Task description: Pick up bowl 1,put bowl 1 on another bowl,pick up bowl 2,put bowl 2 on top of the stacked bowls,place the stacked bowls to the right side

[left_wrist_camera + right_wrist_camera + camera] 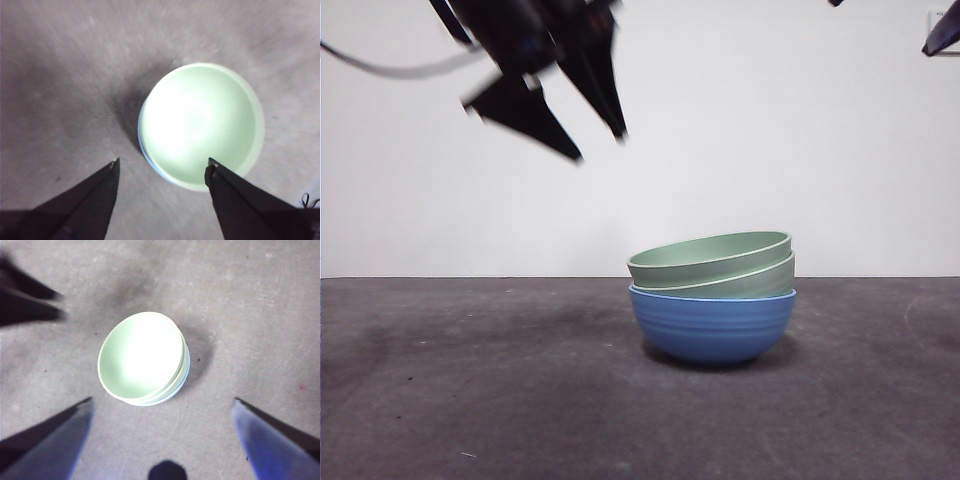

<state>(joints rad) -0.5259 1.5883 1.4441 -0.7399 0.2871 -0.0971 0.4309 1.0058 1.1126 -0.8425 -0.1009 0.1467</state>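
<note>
On blue bowl (712,325): 2 green bowls (712,262)

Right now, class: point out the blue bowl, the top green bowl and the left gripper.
blue bowl (712,325), front view, on its ribbed outer wall.
top green bowl (705,262), front view, on its outer side below the rim.
left gripper (162,167), left wrist view, midway between its open fingertips.

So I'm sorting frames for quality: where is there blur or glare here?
Front view: the left hand high above the table is motion-smeared, while the stacked bowls look sharp. Left wrist view: the top green bowl is washed out by glare and the table is streaked. Right wrist view: the bowl's inside is again blown out and the right hand is soft-edged.
</note>
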